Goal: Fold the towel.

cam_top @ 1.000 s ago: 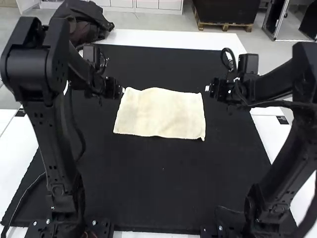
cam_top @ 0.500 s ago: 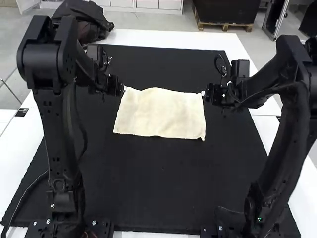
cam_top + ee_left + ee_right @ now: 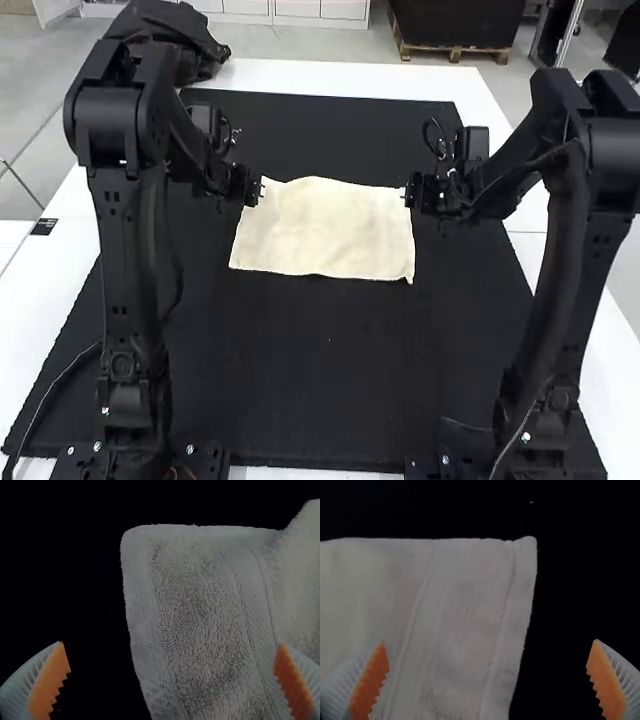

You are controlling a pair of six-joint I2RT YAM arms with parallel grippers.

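Your towel [image 3: 325, 230] lies flat on the black mat [image 3: 330, 380], long axis left to right. Your left claw [image 3: 261, 190] is by its far left corner, your right claw [image 3: 406, 196] by the far right; both have fingers apart, a side edge between them.

No writing or numbers can be made out anywhere.

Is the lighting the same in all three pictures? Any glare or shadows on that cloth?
No: high view bright, white table brightest, soft shading on the towel, no strong glare on it; left wrist view dim, black mat nearly lost in darkness; right wrist view dim too, orange pads standing out.
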